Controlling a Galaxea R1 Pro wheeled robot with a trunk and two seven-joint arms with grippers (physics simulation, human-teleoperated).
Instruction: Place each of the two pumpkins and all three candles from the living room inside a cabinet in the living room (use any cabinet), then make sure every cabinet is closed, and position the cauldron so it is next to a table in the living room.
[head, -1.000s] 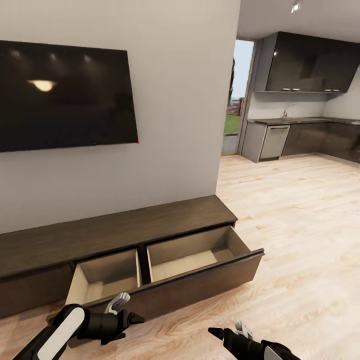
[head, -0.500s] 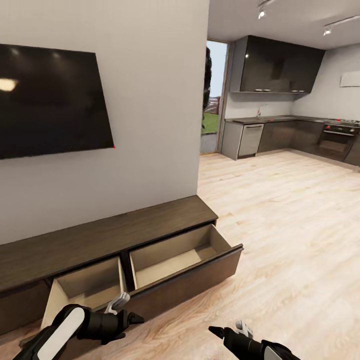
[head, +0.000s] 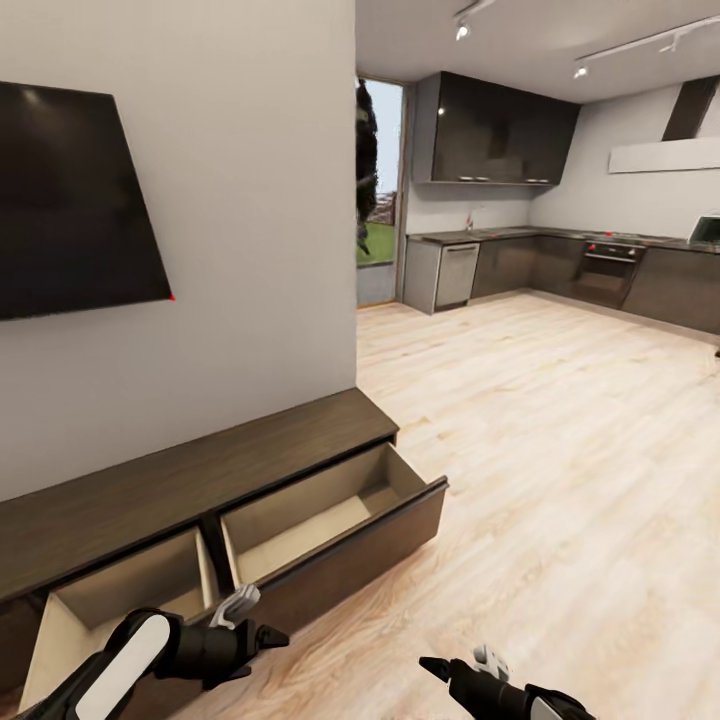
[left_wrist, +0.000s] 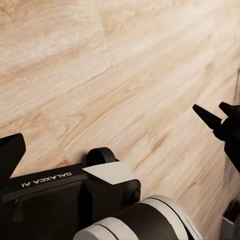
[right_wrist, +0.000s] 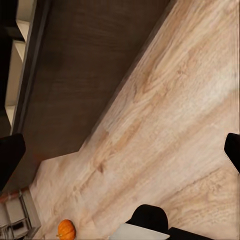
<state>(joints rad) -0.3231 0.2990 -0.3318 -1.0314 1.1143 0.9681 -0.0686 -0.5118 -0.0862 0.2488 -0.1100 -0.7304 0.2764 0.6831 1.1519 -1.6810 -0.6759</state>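
Note:
The long dark-brown cabinet (head: 180, 475) runs along the wall at the left of the head view. Two of its drawers stand pulled out, and their beige insides (head: 300, 515) hold nothing that I can see. My left gripper (head: 262, 645) hangs open over the floor just in front of the drawer fronts. My right gripper (head: 432, 668) is open too, low over bare floor, with nothing between its fingers (right_wrist: 10, 155). In the right wrist view one small orange pumpkin (right_wrist: 66, 229) lies on the floor past the cabinet's dark front (right_wrist: 75, 75). Candles and cauldron are out of view.
A black television (head: 70, 200) hangs on the wall above the cabinet. The wall ends at a corner (head: 356, 300). Beyond it, wide light wood floor (head: 560, 480) leads to a dark kitchen (head: 520, 260) and a glazed doorway (head: 378, 200).
The whole head view has swung to the right, so the cabinet and television sit further left in the picture and more kitchen shows. Both arms keep the same pose.

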